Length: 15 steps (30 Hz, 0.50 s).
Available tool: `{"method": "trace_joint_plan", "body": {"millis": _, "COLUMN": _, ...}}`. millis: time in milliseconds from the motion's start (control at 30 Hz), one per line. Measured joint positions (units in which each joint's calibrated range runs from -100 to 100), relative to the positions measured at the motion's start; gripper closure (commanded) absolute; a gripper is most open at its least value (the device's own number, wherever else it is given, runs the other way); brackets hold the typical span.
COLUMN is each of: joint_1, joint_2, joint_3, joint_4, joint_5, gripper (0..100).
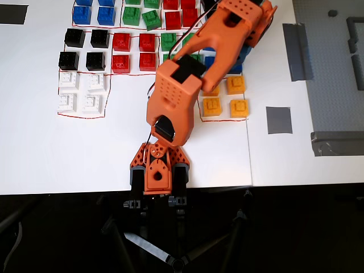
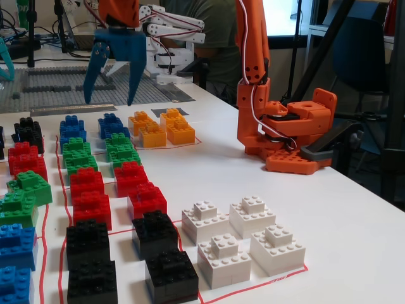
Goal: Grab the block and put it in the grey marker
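Note:
In the fixed view my gripper (image 2: 109, 101), with blue fingers (image 2: 135, 69), hangs open and holds nothing. It hovers just above and behind two blue blocks (image 2: 72, 129) (image 2: 111, 125) at the far end of the block rows, touching neither. In the overhead view the orange arm (image 1: 187, 85) covers the gripper and most of those blue blocks; only a bit of blue (image 1: 208, 61) shows beside it. The grey marker (image 1: 278, 120) is a small dark-grey square to the right of the yellow-orange blocks (image 1: 223, 96). It peeks out behind them in the fixed view (image 2: 166, 112).
Rows of green (image 2: 77, 154), red (image 2: 131, 177), black (image 2: 155, 233) and white blocks (image 2: 243, 237) fill the sheet inside red outlines. More blue blocks (image 1: 94, 12) lie at the top left. Grey tape strips (image 1: 298, 51) and a studded grey baseplate (image 1: 335, 62) lie at the right. The arm's base (image 1: 158, 170) sits at the front edge.

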<state>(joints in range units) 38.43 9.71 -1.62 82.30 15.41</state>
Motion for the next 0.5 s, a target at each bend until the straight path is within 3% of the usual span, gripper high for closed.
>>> {"method": "trace_joint_plan", "body": {"millis": 500, "joint_1": 0.8, "joint_2": 5.92, "joint_3": -0.54, "joint_4": -2.48, "joint_5": 0.0, "gripper": 69}}
